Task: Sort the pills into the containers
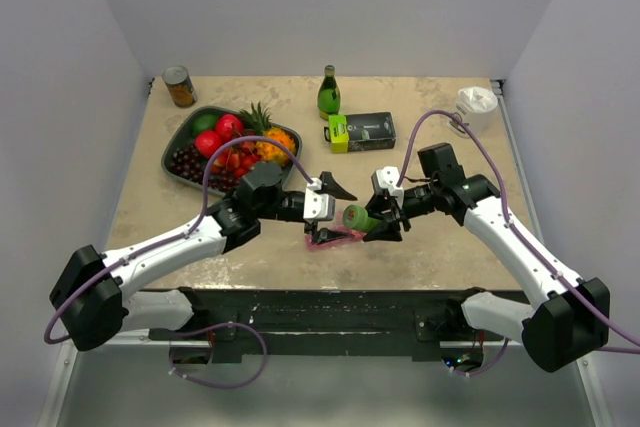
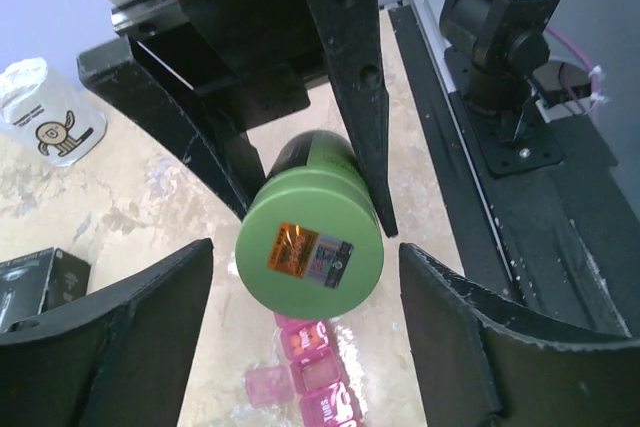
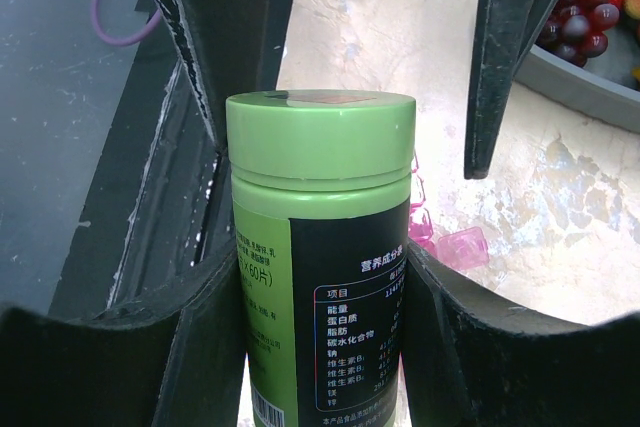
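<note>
Two arms meet near the front middle of the surface (image 1: 455, 247), over the one pill organiser (image 1: 335, 238). The organiser is a translucent pink strip lying flat just below the claws in the top view. Only a few of its compartments show past the claws, so they cannot be counted. The right claw (image 3: 320, 269) is clenched on the body of one small green bottle (image 1: 357, 217). It holds the bottle on its side, above the pink strip, with the green cap pointing toward the left arm. The left claw (image 2: 305, 252) is released. Its two fingers (image 2: 120, 332) stand wide on either side of the cap, with a clear gap on both sides, so they do not touch it. The left wrist view shows one orange sticker on the flat top of the cap. The right wrist view shows a dark label with printed text on the bottle's body. Farther back on the surface stand five other things, one of each. A tin can (image 1: 180, 86) is at the far left corner. A grey tray (image 1: 172, 150) heaped with fruit lies to its right. A green glass bottle (image 1: 329, 94) stands upright at the back centre. A black box with a green end (image 1: 360, 131) lies just in front of that bottle. A white cup (image 1: 476, 104) stands at the far right.
</note>
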